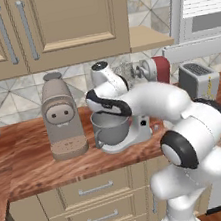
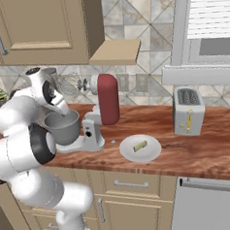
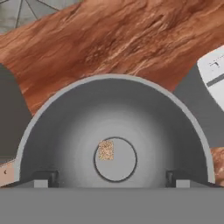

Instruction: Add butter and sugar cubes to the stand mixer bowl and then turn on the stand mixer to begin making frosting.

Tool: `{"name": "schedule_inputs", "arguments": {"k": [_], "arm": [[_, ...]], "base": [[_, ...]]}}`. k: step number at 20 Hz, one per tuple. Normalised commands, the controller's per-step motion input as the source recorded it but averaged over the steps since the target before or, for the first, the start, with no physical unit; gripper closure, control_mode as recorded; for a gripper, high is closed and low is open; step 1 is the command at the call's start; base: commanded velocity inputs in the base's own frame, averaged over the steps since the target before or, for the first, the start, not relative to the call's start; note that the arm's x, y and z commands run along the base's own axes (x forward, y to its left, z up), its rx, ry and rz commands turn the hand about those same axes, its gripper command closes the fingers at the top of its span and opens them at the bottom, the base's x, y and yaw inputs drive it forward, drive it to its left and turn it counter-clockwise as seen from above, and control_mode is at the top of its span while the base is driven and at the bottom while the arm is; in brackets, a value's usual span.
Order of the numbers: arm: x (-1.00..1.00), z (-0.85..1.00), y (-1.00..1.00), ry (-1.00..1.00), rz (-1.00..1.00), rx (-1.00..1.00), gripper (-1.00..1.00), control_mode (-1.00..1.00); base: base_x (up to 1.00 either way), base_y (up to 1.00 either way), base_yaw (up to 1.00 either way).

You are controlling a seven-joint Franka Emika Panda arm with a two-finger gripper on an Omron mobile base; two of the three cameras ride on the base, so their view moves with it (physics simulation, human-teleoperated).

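The gripper hangs directly over the stand mixer bowl, its two dark fingertips spread wide apart near opposite sides of the rim, holding nothing and touching nothing. Looking down from the hand, a small brown speckled sugar cube lies on the flat round bottom of the bowl.

From the base cameras the inside of the bowl is hidden. The left base view shows the stand mixer bowl sitting on the light grey base of the stand mixer, with the arm's wrist bent over it and covering its top. The right base view shows the mixer's dark red head tilted up and back, its wire whisk pointing out above the bowl.

On the wooden surface a white plate with a yellowish stick of butter lies just right of the mixer, the silver toaster farther right. A beige coffee machine stands left of the bowl.
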Motion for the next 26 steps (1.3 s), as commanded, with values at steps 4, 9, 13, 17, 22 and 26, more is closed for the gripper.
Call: {"name": "schedule_inputs", "arguments": {"k": [4, 9, 13, 17, 22, 26], "arm": [[-0.84, 0.86, 0.0, 0.0, 0.0, 0.03, -1.0, -1.0], [-1.0, 0.4, -0.04, 0.0, 0.04, 0.0, -1.0, -1.0], [-1.0, 0.15, -0.45, 0.0, 0.1, 0.0, -1.0, -1.0], [-0.92, 0.07, -0.97, 0.0, 0.17, 0.0, -1.0, -1.0], [-0.53, 0.0, -1.0, 0.0, 0.24, 0.03, -1.0, -1.0], [-0.12, 0.0, -1.0, -0.03, 0.3, 0.1, -1.0, -1.0]], "base": [[0.0, 0.0, 0.0], [0.0, 0.0, 0.0], [0.0, 0.0, 0.0], [0.0, 0.0, 0.0], [0.0, 0.0, 0.0], [0.0, 0.0, 0.0]]}}
